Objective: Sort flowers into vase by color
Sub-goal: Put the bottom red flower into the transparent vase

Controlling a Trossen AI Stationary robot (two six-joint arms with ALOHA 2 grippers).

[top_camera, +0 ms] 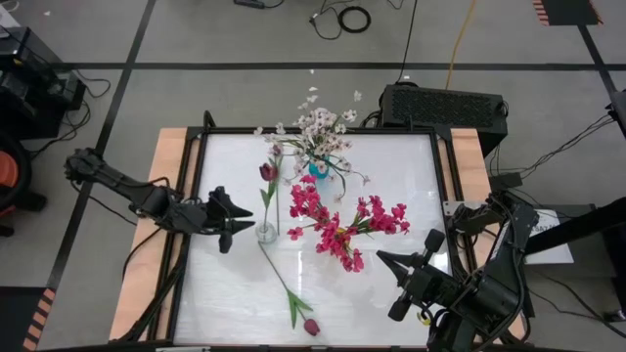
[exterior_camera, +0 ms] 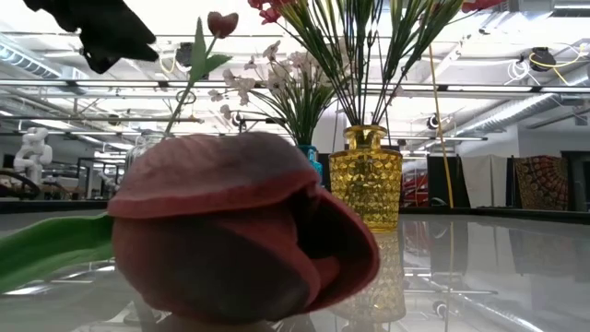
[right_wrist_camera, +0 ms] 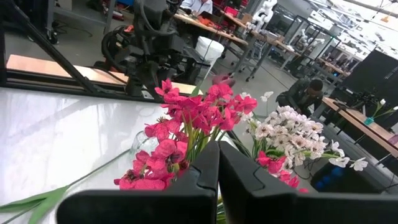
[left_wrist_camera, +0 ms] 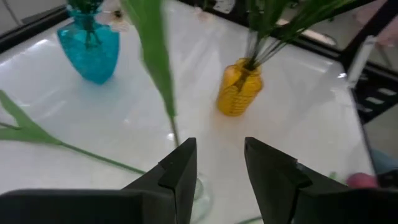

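Observation:
A maroon tulip (top_camera: 269,172) stands with its stem in a clear glass vase (top_camera: 266,232). My left gripper (top_camera: 240,223) is open just left of that vase. In the left wrist view the tulip's green stem (left_wrist_camera: 155,62) rises beside one of its fingers (left_wrist_camera: 180,168), and nothing is between them. White blossoms (top_camera: 318,127) stand in a blue vase (left_wrist_camera: 90,46), magenta blooms (top_camera: 337,230) in a yellow vase (left_wrist_camera: 239,87). A second maroon tulip (top_camera: 311,326) lies flat on the table near the front edge. My right gripper (right_wrist_camera: 217,165) is shut and raised at the near right.
The lying tulip's long stem (top_camera: 282,279) runs from beside the clear vase toward the near edge. A black box (top_camera: 442,106) sits beyond the table's far right corner. Bare white table (top_camera: 220,293) lies at the near left.

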